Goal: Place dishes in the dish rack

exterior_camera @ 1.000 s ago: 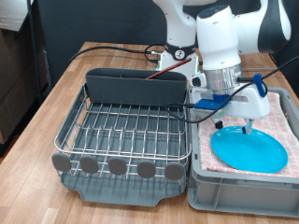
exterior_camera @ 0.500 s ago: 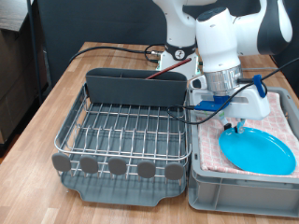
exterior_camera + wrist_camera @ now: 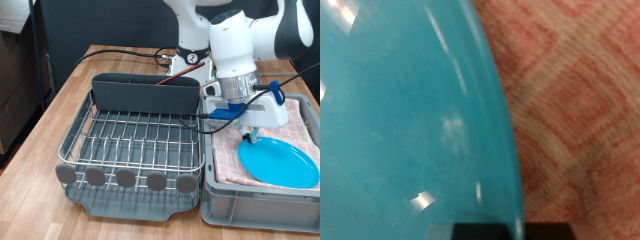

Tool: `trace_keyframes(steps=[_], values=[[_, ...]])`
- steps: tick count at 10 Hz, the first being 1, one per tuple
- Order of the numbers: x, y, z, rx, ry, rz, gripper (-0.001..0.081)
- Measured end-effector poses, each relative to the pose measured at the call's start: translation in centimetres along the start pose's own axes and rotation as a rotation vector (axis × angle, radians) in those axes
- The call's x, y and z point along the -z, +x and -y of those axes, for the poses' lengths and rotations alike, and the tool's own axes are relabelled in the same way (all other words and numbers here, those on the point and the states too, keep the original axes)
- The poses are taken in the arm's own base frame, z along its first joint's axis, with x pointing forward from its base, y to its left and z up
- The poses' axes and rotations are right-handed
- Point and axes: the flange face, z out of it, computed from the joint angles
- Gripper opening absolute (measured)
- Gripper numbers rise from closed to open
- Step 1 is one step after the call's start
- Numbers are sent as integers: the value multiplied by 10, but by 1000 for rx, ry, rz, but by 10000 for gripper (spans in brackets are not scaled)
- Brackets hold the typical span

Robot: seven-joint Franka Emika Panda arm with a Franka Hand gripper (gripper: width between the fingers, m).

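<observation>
The light-blue plate [image 3: 282, 163] lies in the grey crate [image 3: 228, 203] on the pink checked cloth [image 3: 304, 122], at the exterior view's right. Its left rim looks slightly raised. My gripper [image 3: 250, 138] points down at that left rim and appears shut on it. In the wrist view the plate [image 3: 400, 120] fills most of the picture, with the cloth [image 3: 582, 120] beside it and a dark fingertip [image 3: 490, 232] at the rim. The dish rack [image 3: 130, 147] stands to the left of the crate, and no dish shows in it. The mug is out of view; a thin brown handle, likely the wooden spoon's, sticks out of the rack's back compartment.
The rack's tall grey back compartment [image 3: 145, 93] rises just left of my arm. Black cables [image 3: 120, 52] run over the wooden table behind the rack. The crate's near wall closes off the front right.
The plate has slid toward the exterior view's right inside the crate, with my gripper shifting slightly the same way at its left rim.
</observation>
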Motion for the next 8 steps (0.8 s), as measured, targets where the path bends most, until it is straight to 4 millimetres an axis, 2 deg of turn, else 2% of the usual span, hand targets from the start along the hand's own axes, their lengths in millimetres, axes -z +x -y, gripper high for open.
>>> trace_keyframes(steps=[3,8], values=[[6,2,6,10,-13,-39,35],[30,2,22,36,-46,-97,26]])
